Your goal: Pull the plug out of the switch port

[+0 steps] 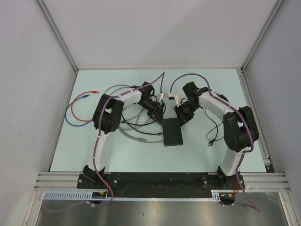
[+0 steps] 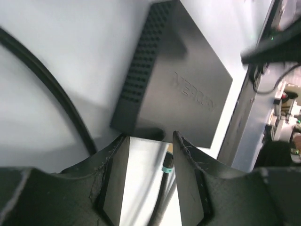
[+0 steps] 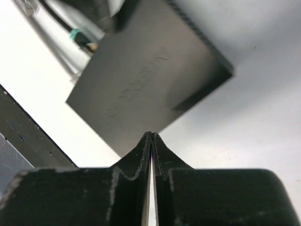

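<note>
The switch (image 1: pixel 172 132) is a flat matte-black box lying mid-table. It also shows in the left wrist view (image 2: pixel 183 89) and in the right wrist view (image 3: pixel 146 75). A black plug with a teal band (image 2: pixel 167 165) sits in its narrow edge and also shows in the right wrist view (image 3: pixel 77 37). My left gripper (image 1: pixel 157 113) is open, with its fingertips (image 2: pixel 150 137) near the plug and not closed on it. My right gripper (image 1: pixel 183 115) is shut and empty, its tips (image 3: pixel 151 136) at the switch's edge. I cannot tell whether they touch it.
Grey and black cables (image 1: pixel 127 132) loop left of the switch. A red and blue cable loop (image 1: pixel 77 110) lies at far left. A thin black cable (image 1: pixel 214 134) lies at the right. A small silver part (image 1: pixel 165 97) sits behind the grippers. Frame rails border the table.
</note>
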